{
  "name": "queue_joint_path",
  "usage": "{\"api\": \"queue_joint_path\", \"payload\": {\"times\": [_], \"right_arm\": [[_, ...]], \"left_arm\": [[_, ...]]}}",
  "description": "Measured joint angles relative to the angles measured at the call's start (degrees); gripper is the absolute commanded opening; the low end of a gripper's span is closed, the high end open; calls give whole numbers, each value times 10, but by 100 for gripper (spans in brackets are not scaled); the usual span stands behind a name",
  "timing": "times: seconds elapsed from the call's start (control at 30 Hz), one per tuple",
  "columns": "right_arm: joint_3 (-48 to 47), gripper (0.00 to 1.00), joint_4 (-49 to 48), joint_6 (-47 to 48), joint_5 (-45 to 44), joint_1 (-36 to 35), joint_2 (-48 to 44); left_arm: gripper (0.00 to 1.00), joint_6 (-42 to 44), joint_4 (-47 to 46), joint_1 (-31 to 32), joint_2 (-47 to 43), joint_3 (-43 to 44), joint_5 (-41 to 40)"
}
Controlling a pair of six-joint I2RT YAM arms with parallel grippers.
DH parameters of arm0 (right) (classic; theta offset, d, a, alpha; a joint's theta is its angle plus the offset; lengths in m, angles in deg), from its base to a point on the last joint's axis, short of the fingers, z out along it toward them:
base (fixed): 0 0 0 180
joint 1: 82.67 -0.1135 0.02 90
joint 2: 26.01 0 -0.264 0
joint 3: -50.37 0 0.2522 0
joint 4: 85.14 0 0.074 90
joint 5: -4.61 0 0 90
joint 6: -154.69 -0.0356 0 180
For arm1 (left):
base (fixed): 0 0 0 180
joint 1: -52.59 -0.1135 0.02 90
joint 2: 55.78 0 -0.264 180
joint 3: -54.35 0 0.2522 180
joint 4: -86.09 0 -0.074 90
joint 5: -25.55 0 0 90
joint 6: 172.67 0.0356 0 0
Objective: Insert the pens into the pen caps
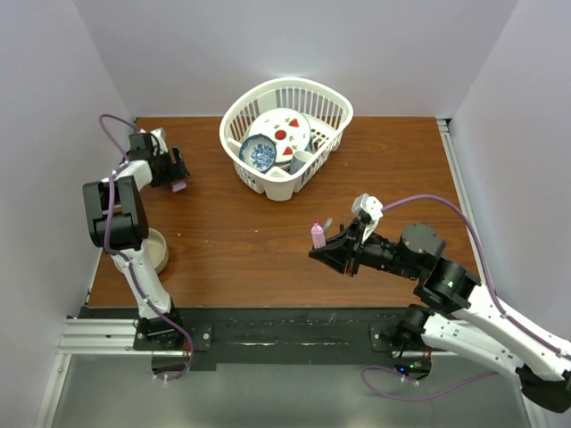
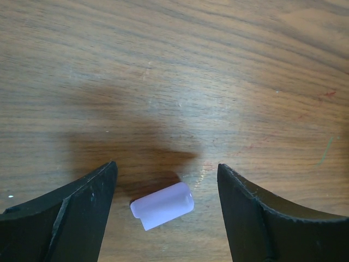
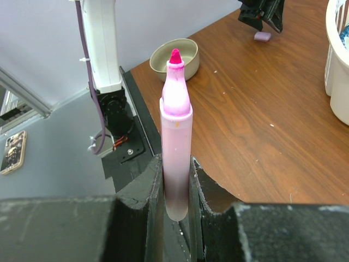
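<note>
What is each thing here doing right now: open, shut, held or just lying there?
Left pincer: open, fingers either side of the cap, not gripping.
Pale pink cap: loose, lying on its side on the table.
Right pincer: shut on the marker.
Pink marker: uncapped, clamped near its back end.
White basket: upright, holding dishes.

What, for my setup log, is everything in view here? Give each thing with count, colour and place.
pink marker: 1, pink with a magenta tip, uncapped, upright in the right hand
cap: 1, pale lilac-pink, lying on the table at far left
beige bowl: 1, near left, beside the left arm
basket: 1, white, far middle of the table
plate: 1, white with red marks, in the basket
patterned dish: 1, blue, in the basket
table: 1, brown wood
left hand: black, open, one finger on either side of the cap
right hand: black, shut on the pink marker
</note>
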Motion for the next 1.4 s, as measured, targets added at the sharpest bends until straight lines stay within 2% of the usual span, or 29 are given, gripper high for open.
{"api": "queue_joint_path", "payload": {"times": [0.6,0.77,0.97,1.4], "right_arm": [[0,0,31,1,-6,0,-13],[0,0,34,1,-6,0,-13],[0,0,35,1,-6,0,-13],[-1,0,56,1,-10,0,-12]], "left_arm": [[68,19,5,0,-59,-76,29],[72,29,28,4,-73,-85,29],[75,28,34,9,-105,-85,-27],[66,58,43,9,-38,-37,-42]]}}
